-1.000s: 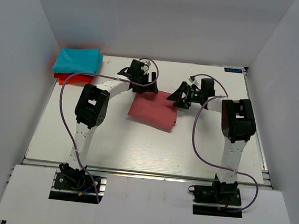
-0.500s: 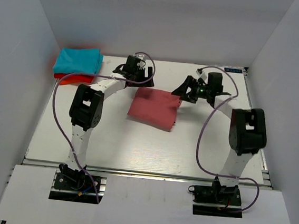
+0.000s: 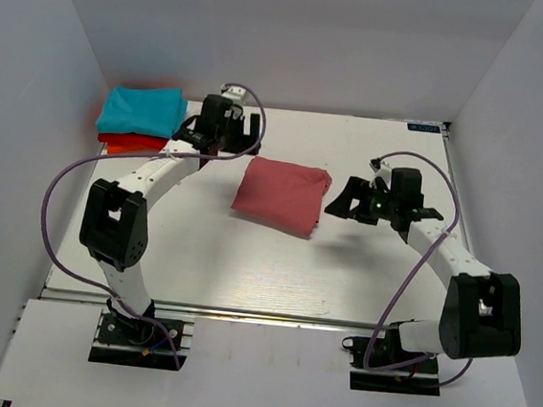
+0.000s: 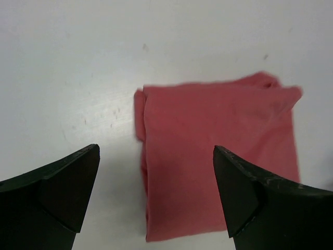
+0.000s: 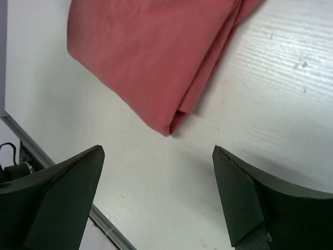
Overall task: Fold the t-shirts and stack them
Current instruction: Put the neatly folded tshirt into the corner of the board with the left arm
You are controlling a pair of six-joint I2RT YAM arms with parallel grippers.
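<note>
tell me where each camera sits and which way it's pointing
Top external: above and behind the bases, looking down on the table; both arms show whole.
Left wrist: on the left gripper, looking down at the salmon-pink t-shirt; its two open fingers show.
Right wrist: on the right gripper, looking down at the same shirt's corner; its open fingers show.
All three share that shirt.

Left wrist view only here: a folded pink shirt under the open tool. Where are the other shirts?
Observer: The turquoise shirt lies folded atop the orange-red shirt at the table's far left corner.
Operator: Is the right tool on the pink one?
Observer: No. The right tool is open, off the pink shirt's right edge, not touching it.
Operator: Where's my arm relative to that stack?
Observer: The left tool hovers between the stack and the pink shirt.
</note>
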